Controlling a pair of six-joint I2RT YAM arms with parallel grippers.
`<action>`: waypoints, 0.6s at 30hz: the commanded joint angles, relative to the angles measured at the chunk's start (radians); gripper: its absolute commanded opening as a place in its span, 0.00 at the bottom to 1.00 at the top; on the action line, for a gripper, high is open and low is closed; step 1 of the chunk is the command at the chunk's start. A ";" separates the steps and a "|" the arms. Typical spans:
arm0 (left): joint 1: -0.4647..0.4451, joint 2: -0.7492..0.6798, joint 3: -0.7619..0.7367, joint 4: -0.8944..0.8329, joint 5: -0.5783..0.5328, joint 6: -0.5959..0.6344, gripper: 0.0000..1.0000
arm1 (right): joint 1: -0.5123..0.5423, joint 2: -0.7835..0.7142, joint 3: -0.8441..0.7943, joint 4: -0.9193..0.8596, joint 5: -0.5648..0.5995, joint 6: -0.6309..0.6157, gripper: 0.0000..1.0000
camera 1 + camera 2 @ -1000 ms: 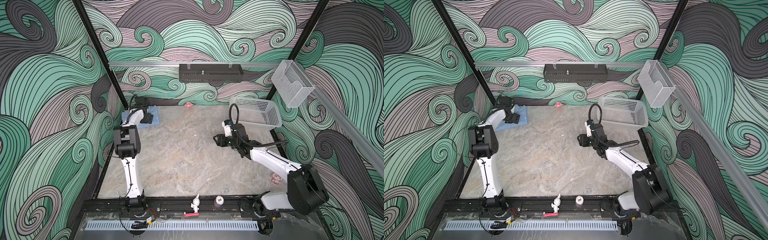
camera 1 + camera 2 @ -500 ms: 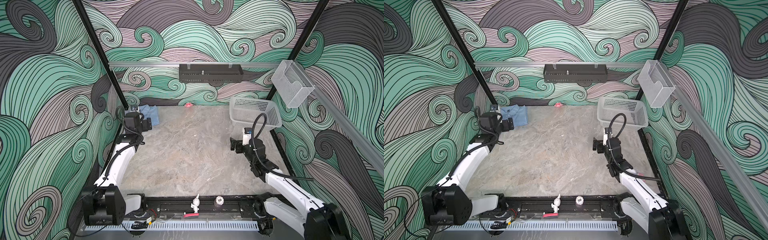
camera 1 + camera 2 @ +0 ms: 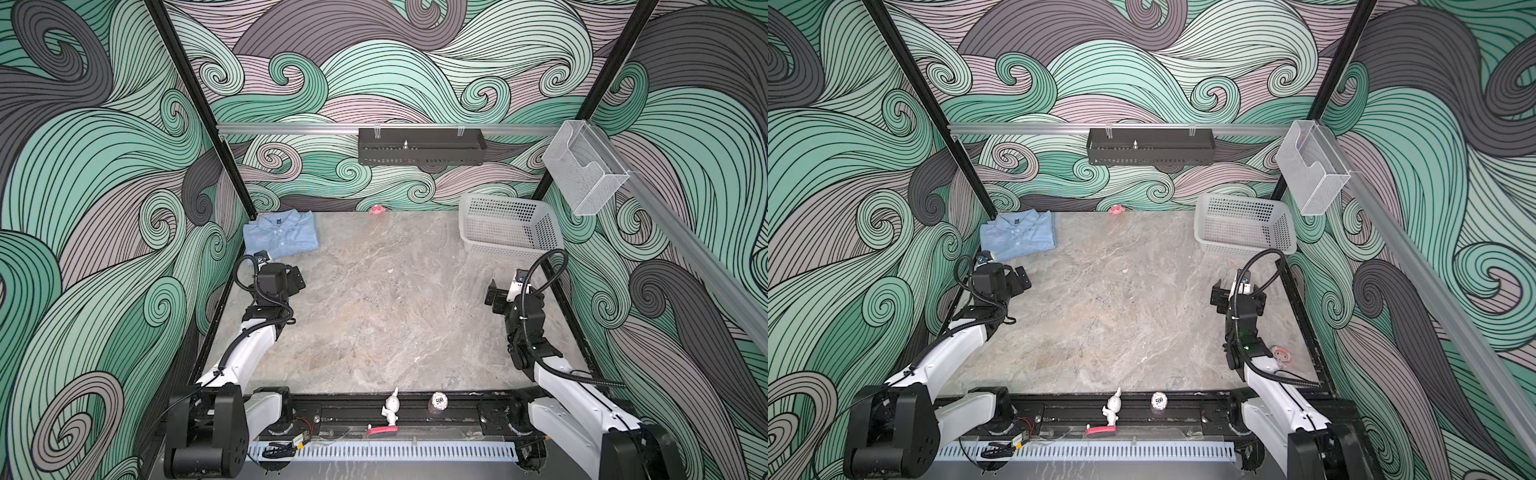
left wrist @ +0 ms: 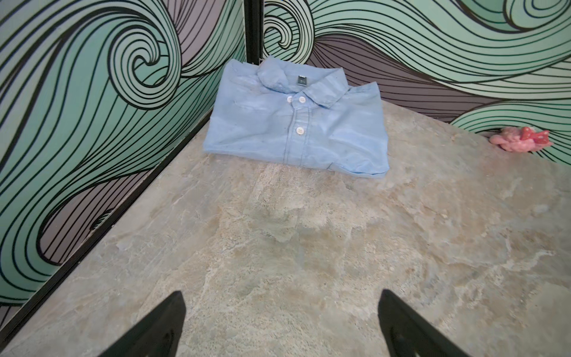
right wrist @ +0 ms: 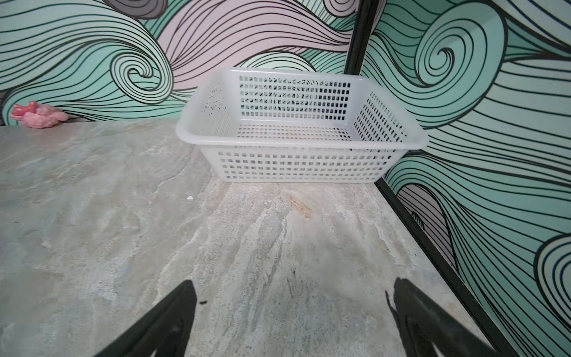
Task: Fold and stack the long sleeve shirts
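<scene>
You have one light blue button-up shirt (image 4: 296, 123) lying folded flat in the far left corner of the table, collar toward the back wall, placket with white buttons facing up, sleeves tucked out of sight beneath.

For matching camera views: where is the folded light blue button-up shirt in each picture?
In a top view: folded light blue woven button-up shirt in the far left corner of the table.
In a top view: shirt in the same corner.
Left wrist view: shirt straight ahead, in the wall corner.
Right wrist view: not in it.
Shared landmark: pink crumpled lump at the back wall.
</scene>
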 commanded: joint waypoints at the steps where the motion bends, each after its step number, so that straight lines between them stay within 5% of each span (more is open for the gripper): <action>1: -0.004 -0.025 -0.013 0.069 -0.071 -0.026 0.97 | -0.028 0.031 -0.020 0.113 -0.023 0.016 0.99; 7: -0.003 0.017 -0.046 0.117 -0.195 -0.003 0.97 | -0.058 0.246 -0.004 0.313 -0.086 0.007 0.99; 18: 0.008 0.135 -0.138 0.332 -0.220 0.055 0.97 | -0.082 0.601 0.045 0.592 -0.146 0.006 0.99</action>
